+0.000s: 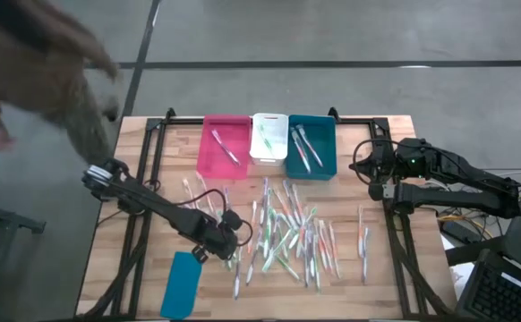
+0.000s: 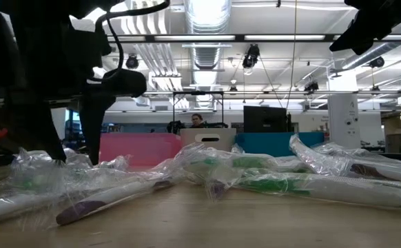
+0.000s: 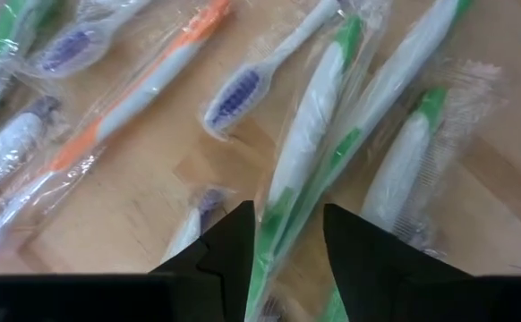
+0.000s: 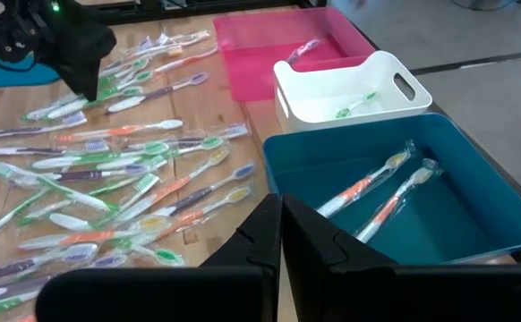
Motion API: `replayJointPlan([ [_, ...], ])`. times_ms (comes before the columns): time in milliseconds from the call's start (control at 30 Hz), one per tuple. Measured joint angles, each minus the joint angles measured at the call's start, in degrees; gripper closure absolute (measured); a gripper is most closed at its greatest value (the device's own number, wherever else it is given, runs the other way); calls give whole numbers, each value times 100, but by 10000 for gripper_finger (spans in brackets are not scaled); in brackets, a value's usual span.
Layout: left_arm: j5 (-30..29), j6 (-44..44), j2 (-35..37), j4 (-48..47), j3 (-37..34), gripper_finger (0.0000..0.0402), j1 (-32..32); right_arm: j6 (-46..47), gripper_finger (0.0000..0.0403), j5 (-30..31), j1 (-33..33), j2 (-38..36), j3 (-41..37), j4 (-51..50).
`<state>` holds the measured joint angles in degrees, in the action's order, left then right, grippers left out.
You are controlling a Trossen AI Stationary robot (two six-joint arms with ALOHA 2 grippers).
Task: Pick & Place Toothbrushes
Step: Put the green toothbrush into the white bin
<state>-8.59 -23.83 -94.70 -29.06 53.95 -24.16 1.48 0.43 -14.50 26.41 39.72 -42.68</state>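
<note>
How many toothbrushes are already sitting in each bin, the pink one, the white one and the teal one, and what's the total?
Pink bin: 1 toothbrush with a purple accent
White bin: 1 green toothbrush
Teal bin: 2 orange toothbrushes
Total: 4 binned

Wood table [image 1: 381,286]: toothbrushes [image 1: 287,237] scattered mid; pink bin [image 1: 225,146], white bin [image 1: 269,136], teal bin [image 1: 311,146] at back; teal lid [image 1: 182,284].

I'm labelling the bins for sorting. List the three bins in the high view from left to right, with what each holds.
Pink bin with a purple-accented toothbrush → white bin with a green-accented toothbrush → teal bin with wrapped toothbrushes.
</note>
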Motion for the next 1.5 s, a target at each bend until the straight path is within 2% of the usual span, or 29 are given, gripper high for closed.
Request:
replayJointPlan([
  [200, -29, -35, -2, -6, 27, 295, 4, 0, 394, 0, 0, 0, 0, -2],
  [667, -20, -63, 9, -225, 81, 395, -2, 0, 394, 0, 0, 0, 0, 0],
  [900, -36, -217, 37, -762, 476, 398, -1, 0, 394, 0, 0, 0, 0, 0],
  [1033, -338, -1230, 52, -973, 668, 398, -6, 0, 394, 0, 0, 0, 0, 0],
  [1167, -1394, -2665, 55, -1211, 772, 398, -7, 0, 394, 1, 0, 0, 0, 0],
  [1300, -2487, -3613, 55, -923, 791, 399, 51, 1, 394, 1, 0, -1, 0, -1],
  [1500, -2611, -4822, 80, -198, 916, 400, 549, 0, 394, 2, 0, 0, 0, -1],
])
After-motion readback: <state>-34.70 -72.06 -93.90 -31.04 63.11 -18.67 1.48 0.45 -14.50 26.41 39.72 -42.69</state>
